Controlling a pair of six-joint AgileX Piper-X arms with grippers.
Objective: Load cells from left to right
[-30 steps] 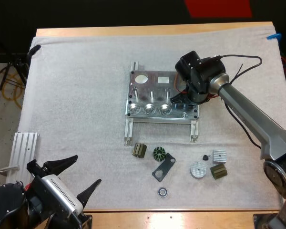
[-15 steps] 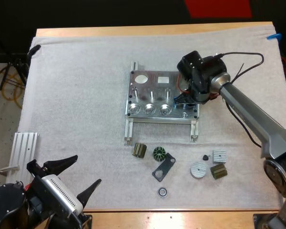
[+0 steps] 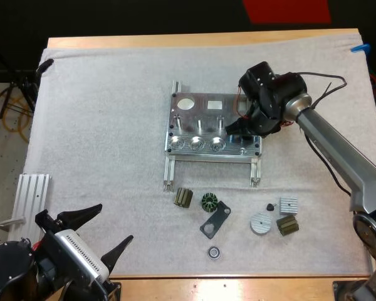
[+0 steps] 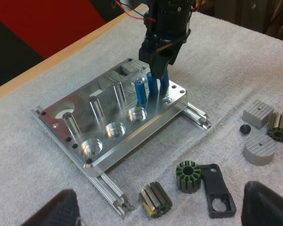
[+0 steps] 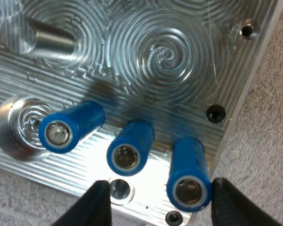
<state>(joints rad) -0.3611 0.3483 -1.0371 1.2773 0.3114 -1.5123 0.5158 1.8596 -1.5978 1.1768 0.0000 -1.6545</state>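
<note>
High view: a machined aluminium fixture plate [image 3: 200,119] lies mid-way across the white textured mat [image 3: 100,125] on the wooden worktop [image 3: 200,39], the right end effector [image 3: 239,128] at its right end, the left end effector [image 3: 103,233] spread at the near left corner. Left wrist view: three bright blue cylindrical cells [image 4: 151,87] stand close together at the plate's right end; probably light, rigid and slippery, best gripped across the barrel near the top. Right wrist view: the right end effector is spread astride the outermost cell, pinching nothing; the neighbouring cell leaves little room, and the metal looks slicker than the mat.

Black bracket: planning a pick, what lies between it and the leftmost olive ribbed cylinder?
A green toothed ring, right beside the bracket, per the high view.
</note>
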